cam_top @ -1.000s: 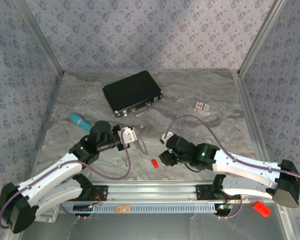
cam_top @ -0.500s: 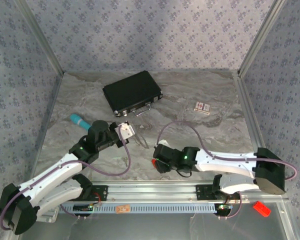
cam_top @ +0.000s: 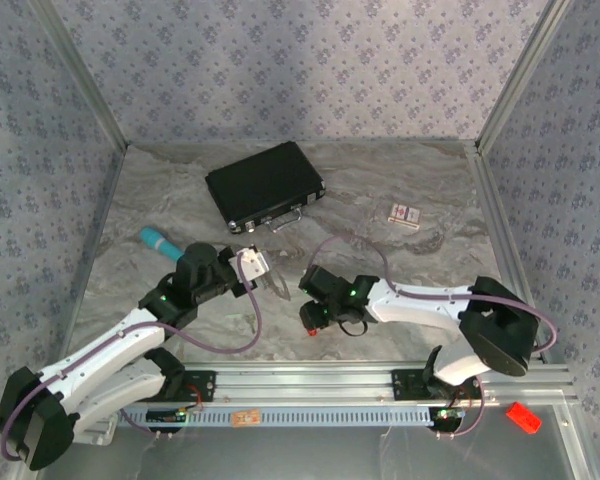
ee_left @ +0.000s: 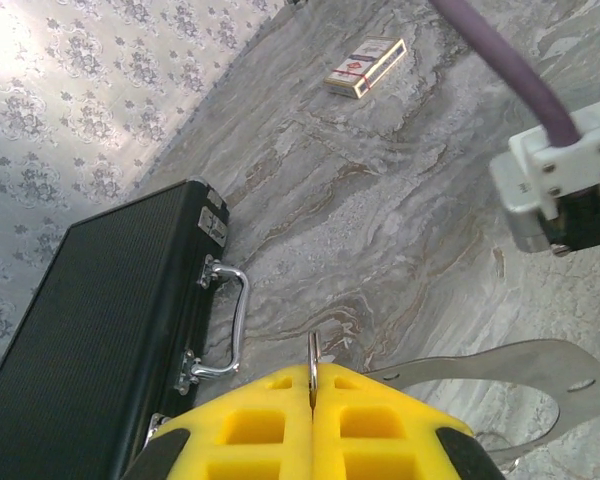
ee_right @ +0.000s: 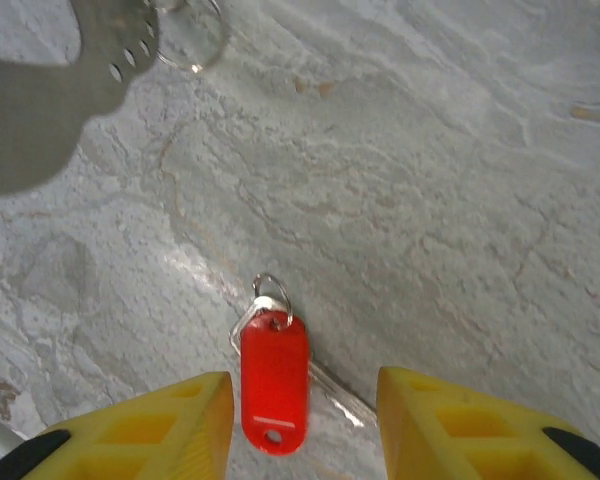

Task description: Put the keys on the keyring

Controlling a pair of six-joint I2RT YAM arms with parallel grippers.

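Right claw (ee_right: 301,402) shifted left, key (ee_right: 273,377) between fingers

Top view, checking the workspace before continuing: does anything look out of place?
Yes: a small red piece lies off the marble table, on the grey ledge near the right arm's base. What it is I cannot tell.

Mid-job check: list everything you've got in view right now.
black case: one, black, closed, far centre-left.
teal stick: one, teal, left side.
small box: one, pale with red, far right.
key: one, red tag, lying between right fingers.
keyring: one, grey, pinched in left fingers.
flat metal piece: one, silvery, beside keyring.
red item: one, red, near right corner.
left fingers: two, yellow, shut on keyring.
right fingers: two, yellow, open.
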